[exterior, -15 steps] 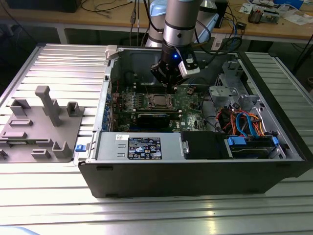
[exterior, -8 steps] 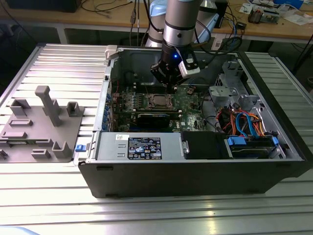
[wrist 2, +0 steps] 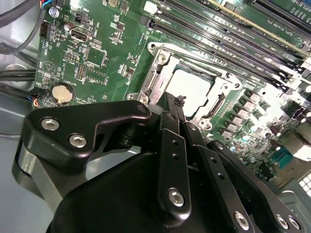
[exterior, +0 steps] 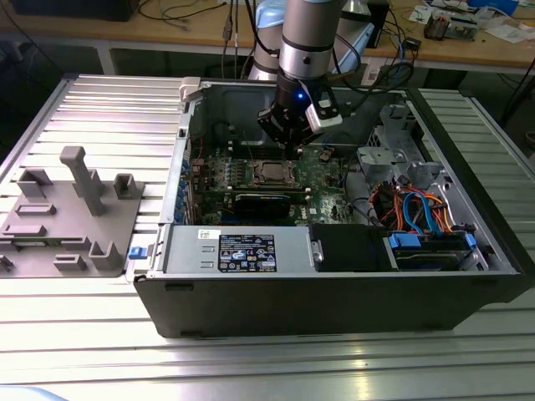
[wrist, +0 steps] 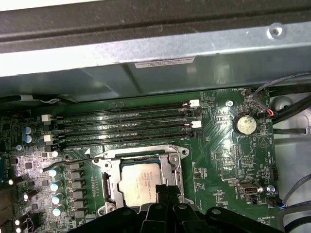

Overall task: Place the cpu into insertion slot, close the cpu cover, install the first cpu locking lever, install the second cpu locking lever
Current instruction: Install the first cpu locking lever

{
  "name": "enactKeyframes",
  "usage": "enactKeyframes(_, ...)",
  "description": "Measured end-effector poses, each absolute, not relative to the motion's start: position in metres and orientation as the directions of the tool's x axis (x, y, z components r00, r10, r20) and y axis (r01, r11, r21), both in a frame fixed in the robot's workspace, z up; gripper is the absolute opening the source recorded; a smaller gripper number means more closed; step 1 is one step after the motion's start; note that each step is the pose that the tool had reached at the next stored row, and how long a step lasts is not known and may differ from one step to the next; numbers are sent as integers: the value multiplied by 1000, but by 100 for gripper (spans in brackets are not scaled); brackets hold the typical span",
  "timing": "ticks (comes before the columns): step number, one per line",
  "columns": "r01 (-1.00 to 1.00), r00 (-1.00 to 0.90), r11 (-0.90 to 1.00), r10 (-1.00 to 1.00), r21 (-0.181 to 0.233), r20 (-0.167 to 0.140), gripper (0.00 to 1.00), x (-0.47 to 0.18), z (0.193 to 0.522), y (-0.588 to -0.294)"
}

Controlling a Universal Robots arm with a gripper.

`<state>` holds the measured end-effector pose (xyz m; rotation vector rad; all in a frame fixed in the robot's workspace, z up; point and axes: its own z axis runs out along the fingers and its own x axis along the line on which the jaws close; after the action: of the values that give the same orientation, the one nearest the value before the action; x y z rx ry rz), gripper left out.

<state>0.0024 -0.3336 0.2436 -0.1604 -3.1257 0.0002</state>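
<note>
The cpu (wrist: 140, 181) lies flat in the insertion slot, its silver top (wrist 2: 192, 88) showing through the window of the cpu cover (wrist: 171, 156). The cover lies down around the chip and hides the slot's contacts. A thin wire locking lever (wrist: 68, 162) sticks out sideways from the socket, unlatched. My gripper (wrist 2: 180, 100) hovers just above the socket's edge, fingers pressed together with nothing between them. In the exterior view the gripper (exterior: 290, 150) hangs over the socket (exterior: 274, 172) inside the open computer case.
Long memory slots (wrist: 121, 127) run beside the socket, and a coin battery (wrist: 244, 124) sits further along the board. Case walls (exterior: 192, 109), a silver-grey power supply (exterior: 242, 251) and a drive cage with coloured cables (exterior: 418, 209) surround the board. A grey fixture (exterior: 71, 209) stands on the table.
</note>
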Motion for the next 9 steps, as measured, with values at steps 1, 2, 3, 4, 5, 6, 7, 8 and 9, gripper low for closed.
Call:
enactKeyframes(1,102,-995,995,102,-1,12,11,2,244,-334)
enactKeyframes(2,101,-995,995,101,-1,12,11,2,244,-334)
enactKeyframes(3,100,-995,995,100,-1,12,11,2,244,-334)
enactKeyframes(4,100,-995,995,100,-1,12,11,2,244,-334)
enactKeyframes(5,99,-995,995,99,-1,12,11,2,244,-334)
enactKeyframes(6,99,-995,995,99,-1,12,11,2,244,-334)
enactKeyframes(7,98,-995,995,98,-1,12,11,2,244,-334)
enactKeyframes(8,98,-995,995,98,-1,12,11,2,244,-334)
enactKeyframes(9,97,-995,995,97,-1,12,11,2,244,-334)
